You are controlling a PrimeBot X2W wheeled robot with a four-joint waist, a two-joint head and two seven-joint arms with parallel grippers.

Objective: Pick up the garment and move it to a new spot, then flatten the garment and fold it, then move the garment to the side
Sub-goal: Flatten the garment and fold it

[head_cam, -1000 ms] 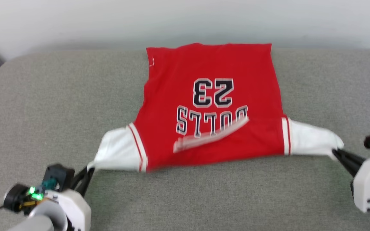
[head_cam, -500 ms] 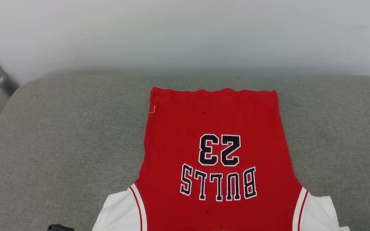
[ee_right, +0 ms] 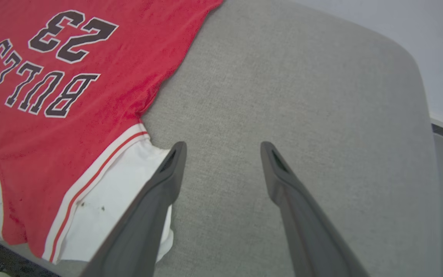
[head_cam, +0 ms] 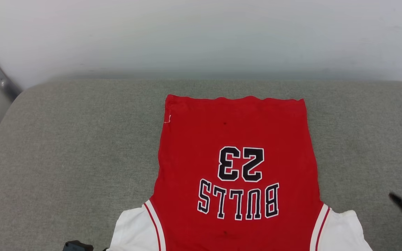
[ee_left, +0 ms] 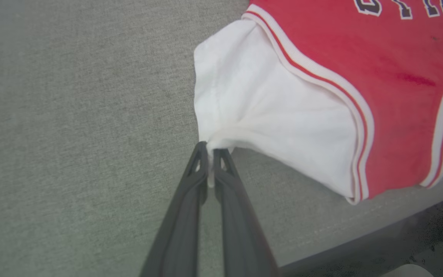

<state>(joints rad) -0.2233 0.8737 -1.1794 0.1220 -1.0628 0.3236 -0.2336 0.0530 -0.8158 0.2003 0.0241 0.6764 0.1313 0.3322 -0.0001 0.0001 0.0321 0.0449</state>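
Left tool [ee_left: 210, 149] pinching garment [ee_left: 360, 77] sleeve, right tool [ee_right: 222, 146] spread beside it

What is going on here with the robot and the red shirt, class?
A two-armed robot is handling a red shirt on a grey cushion. The left gripper is shut on the tip of one white sleeve. The right gripper stands open next to the other sleeve, gripping nothing. The shirt lies flat, print up, not yet folded.
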